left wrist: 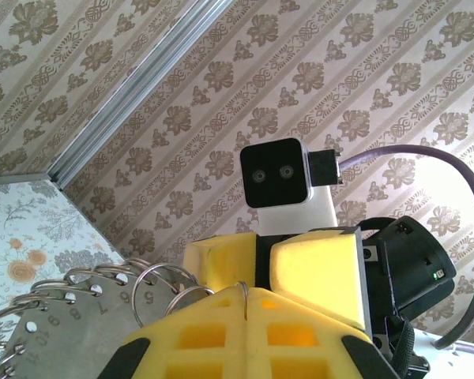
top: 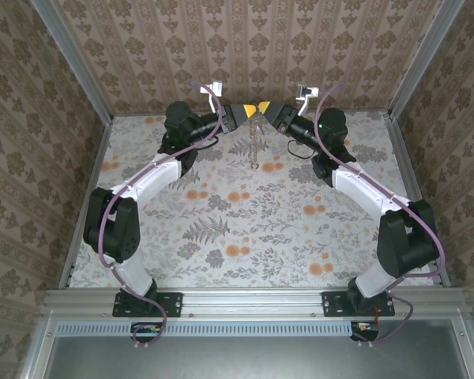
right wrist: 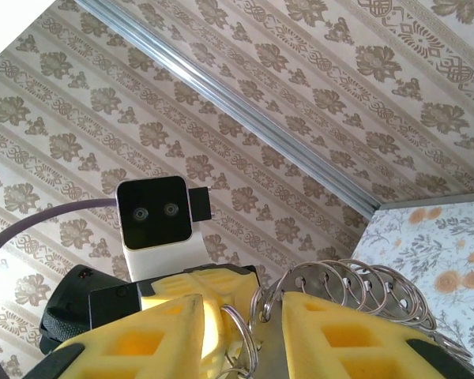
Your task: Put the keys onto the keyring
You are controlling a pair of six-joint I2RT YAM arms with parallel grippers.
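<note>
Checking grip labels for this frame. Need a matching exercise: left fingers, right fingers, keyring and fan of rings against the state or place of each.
Things:
1. left fingers
2. right fingers
3. keyring
4. fan of rings

States or places:
A. parted
B. threaded through a numbered grey plate
C. pressed shut
D. in the gap between the right fingers

Pairs: 1-C, 2-A, 3-D, 4-B

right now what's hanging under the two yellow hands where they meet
A thin grey metal strip with wire rings hangs below the left hand and right hand, over the floral-patterned table. Its top end is covered by the yellow fingers.
</note>
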